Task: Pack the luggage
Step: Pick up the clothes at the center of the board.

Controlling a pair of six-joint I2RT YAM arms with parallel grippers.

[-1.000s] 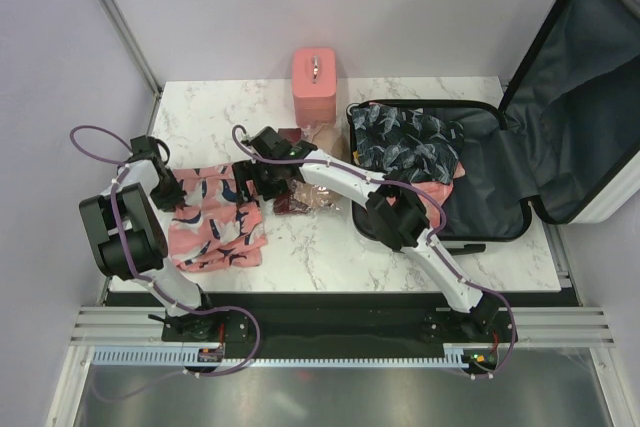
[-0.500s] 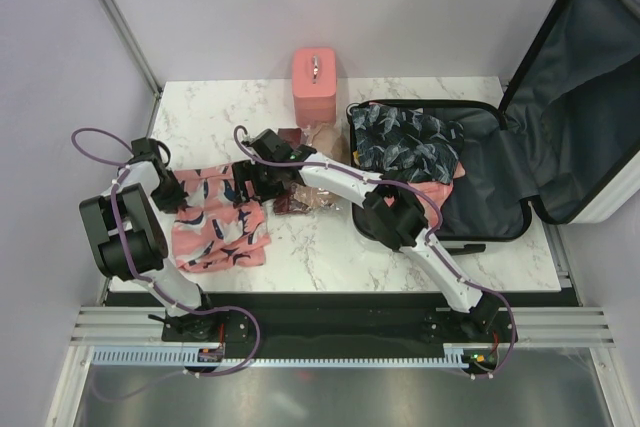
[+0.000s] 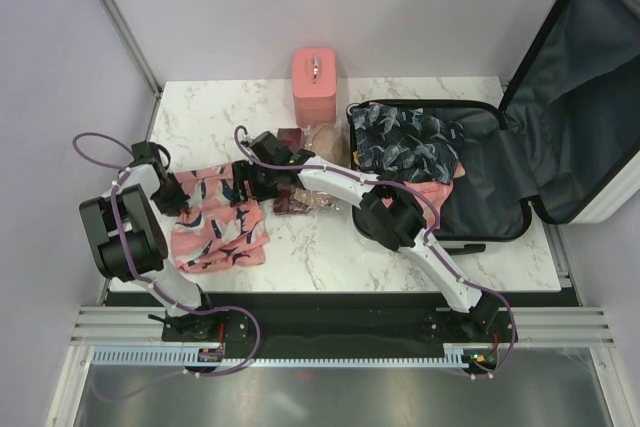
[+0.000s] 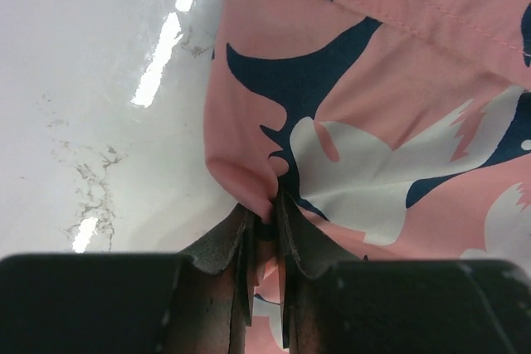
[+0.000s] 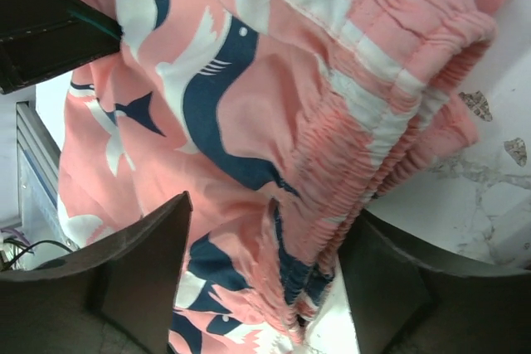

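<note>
While the marble table [image 3: 330, 252] carries the same things as a second ago, the luggage [image 3: 495, 192] lies open at its right edge. Its lid is propped out beyond that edge, dark patterned clothing lies inside, and it is well apart from both sets of fingers. The pink bird-print garment [image 3: 215, 232] lies near the left edge. Only the wrist views show the grips. The left gripper [image 4: 264, 209] is clenched on a fold of the cloth's edge. The right gripper [image 5: 265, 230], shifted slightly leftward since then, straddles the elastic waistband with its fingers spread, not yet pinching.
</note>
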